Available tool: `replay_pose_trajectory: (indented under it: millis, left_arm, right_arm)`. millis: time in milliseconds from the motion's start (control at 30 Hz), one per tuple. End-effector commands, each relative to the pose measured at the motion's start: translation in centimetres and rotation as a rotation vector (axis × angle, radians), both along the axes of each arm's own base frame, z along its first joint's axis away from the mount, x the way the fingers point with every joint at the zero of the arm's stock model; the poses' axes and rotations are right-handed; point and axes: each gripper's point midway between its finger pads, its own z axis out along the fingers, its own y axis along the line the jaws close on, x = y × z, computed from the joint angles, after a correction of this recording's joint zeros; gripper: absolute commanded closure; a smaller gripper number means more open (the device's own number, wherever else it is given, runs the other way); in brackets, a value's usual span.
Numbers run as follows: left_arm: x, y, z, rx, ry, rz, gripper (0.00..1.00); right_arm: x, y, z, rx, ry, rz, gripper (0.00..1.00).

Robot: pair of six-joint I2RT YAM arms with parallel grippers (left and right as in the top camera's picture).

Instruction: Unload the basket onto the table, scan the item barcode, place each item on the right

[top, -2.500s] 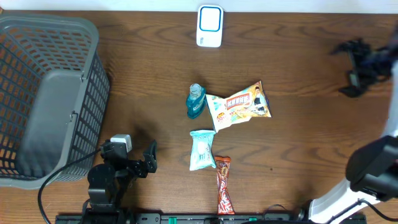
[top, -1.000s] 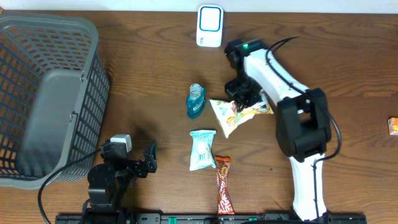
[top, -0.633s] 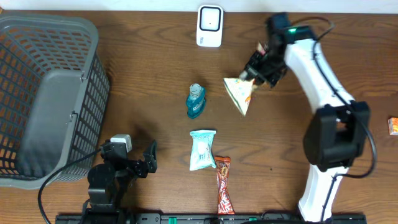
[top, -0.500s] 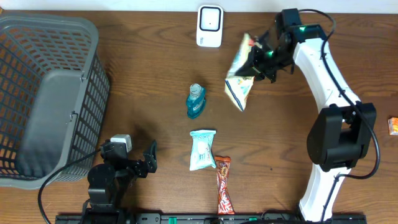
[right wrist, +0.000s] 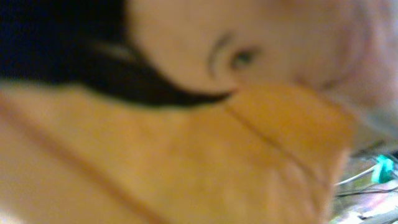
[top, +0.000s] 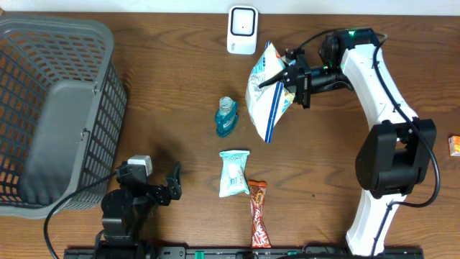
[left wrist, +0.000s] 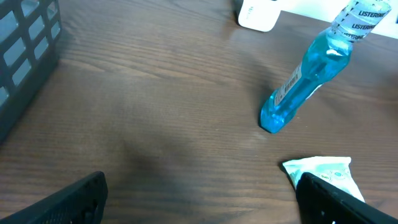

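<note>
White and blue on its upturned side, the snack bag (top: 266,90) hangs clear of the wooden worktop (top: 172,93), pinched by one edge in the right gripper (top: 293,75), whose jaws are clamped tight on the wrapper. The bag's top corner is just beside the white barcode scanner (top: 243,30), which lies at the far edge of the worktop. In the right wrist view the orange printed side fills the lens in a blur, so that camera is no guide for aiming. The barcode itself is too small to make out; my guess is that it sits on the pale back panel now facing up. The step in hand looks like presenting the bag to the scanner. Doing it well probably means turning the wrist so the pale panel meets the scanner's window, then sliding it over slowly. Held by one edge, the limp bag will likely swing and crease, so steady motion and a short pause over the window should help the code read. The grip must not slacken. The blue mouthwash bottle (top: 226,117) sits near the bag's lower tip and could be clipped on a low sweep. The left gripper (top: 174,183) rests well apart near the front edge, jaws spread wide and holding nothing.
</note>
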Motion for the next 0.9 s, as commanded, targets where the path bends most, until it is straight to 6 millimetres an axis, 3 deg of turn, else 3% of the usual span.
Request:
replay_pose_trajectory:
  millis: [0,100,533,767,867]
  left_arm:
    - [-0.3,-0.1,-0.6,-0.002,0.022,-0.007,0.04]
    - [-0.3,-0.1,-0.6,-0.002,0.022,-0.007,0.04]
    - [-0.3,-0.1,-0.6,-0.002,0.022,-0.007,0.04]
    - [-0.3,-0.1,-0.6,-0.002,0.022,-0.007,0.04]
    - [-0.3,-0.1,-0.6,-0.002,0.022,-0.006,0.03]
  right_arm:
    - [0.3,0.0,2.0,0.066,0.136,-0.043,0.99]
    - [0.3,0.0,2.0,0.052,0.225,-0.048,0.99]
    - [0.1,-0.1,1.3,0.007,0.236,-0.038,0.99]
    - [-0.6,-0.5,2.8,0.037,-0.051,-0.024,0.99]
    - [-1.6,-1.3,2.6,-0.054,-0.128,-0.002,0.99]
